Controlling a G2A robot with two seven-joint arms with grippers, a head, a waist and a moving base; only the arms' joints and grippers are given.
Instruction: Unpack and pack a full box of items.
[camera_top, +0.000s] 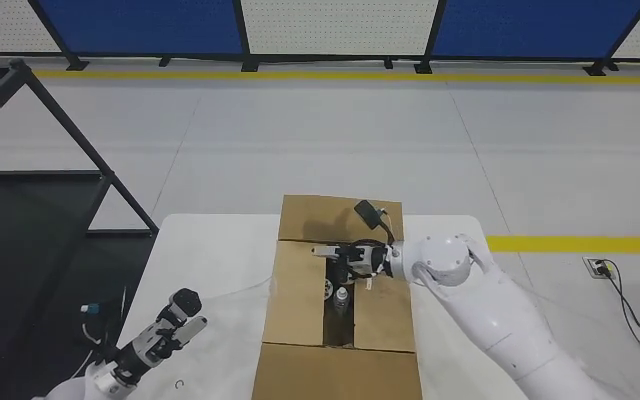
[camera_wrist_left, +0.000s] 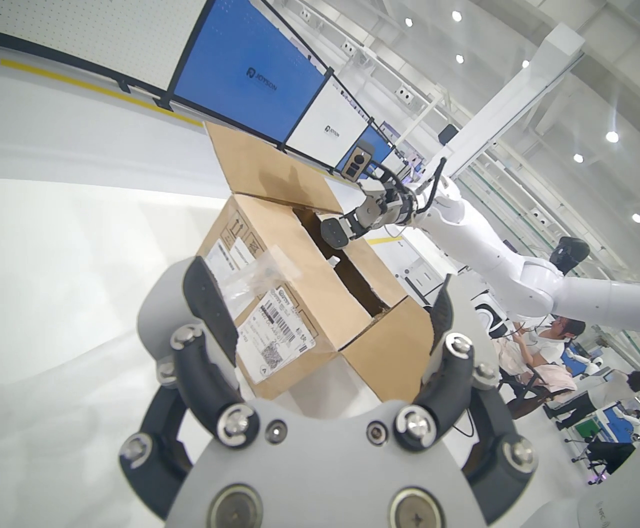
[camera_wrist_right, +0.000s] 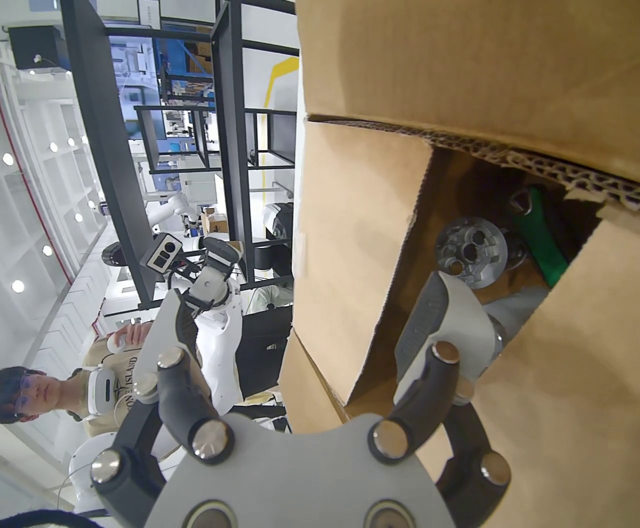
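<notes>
An open cardboard box (camera_top: 300, 300) stands in the middle of the white table (camera_top: 210, 270), with shipping labels on its side (camera_wrist_left: 280, 320). My right gripper (camera_top: 335, 256) hovers over the slot between the flaps and is open. One finger (camera_wrist_right: 440, 320) reaches into the opening, the other finger (camera_wrist_right: 170, 340) is outside, and a top flap (camera_wrist_right: 350, 240) lies between them. Inside lie a grey round metal part (camera_wrist_right: 470, 250), a green tool (camera_wrist_right: 542, 240) and a small bottle (camera_top: 342, 297). My left gripper (camera_top: 188, 312) is open and empty over the table's left side, facing the box (camera_wrist_left: 300, 280).
A black metal frame (camera_top: 60, 120) stands beyond the table's left edge. Blue and white partition panels (camera_top: 340, 25) line the far floor. The far flap (camera_top: 330, 215) and near flap (camera_top: 335, 372) of the box are folded outward. A small ring (camera_top: 179, 384) lies on the table.
</notes>
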